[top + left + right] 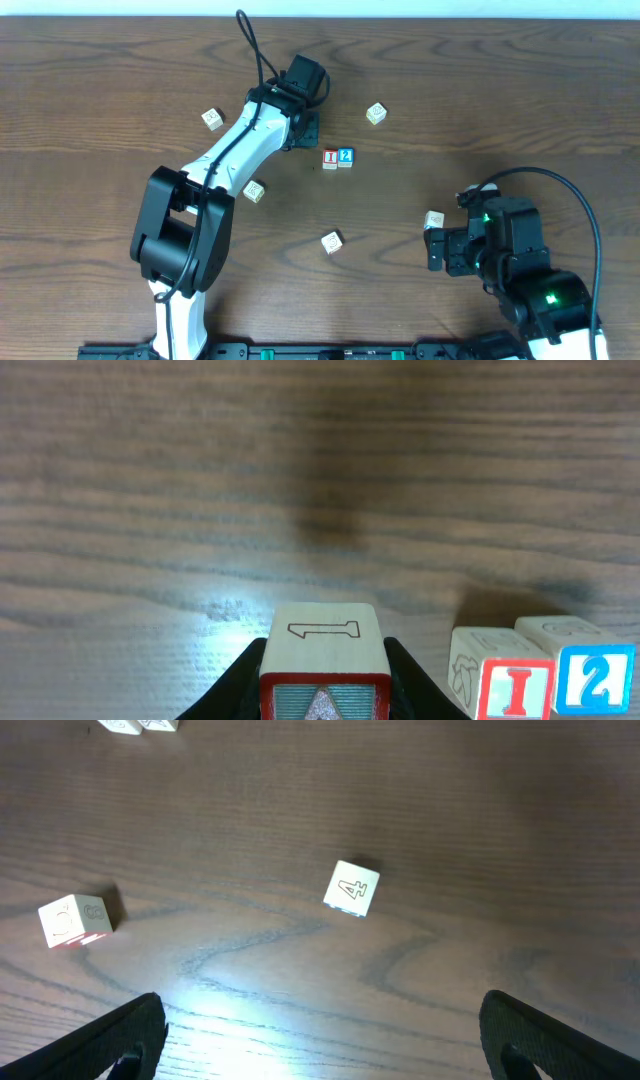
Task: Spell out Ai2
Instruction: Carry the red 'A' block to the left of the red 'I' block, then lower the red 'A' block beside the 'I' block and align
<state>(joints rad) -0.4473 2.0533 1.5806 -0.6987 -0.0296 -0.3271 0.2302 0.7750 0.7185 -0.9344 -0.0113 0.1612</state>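
My left gripper is shut on a wooden block with a red-framed A on its near face and a 1 on top. It holds the block a little above the table, just left of the red I block and the blue 2 block, which stand side by side. In the overhead view the left gripper hides the A block, up-left of the I block and the 2 block. My right gripper is open and empty at the right; its fingers are spread wide.
Loose wooden blocks lie around: far left, back right, beside the left arm, centre front, and by the right gripper. The right wrist view shows a block marked 4 and another block.
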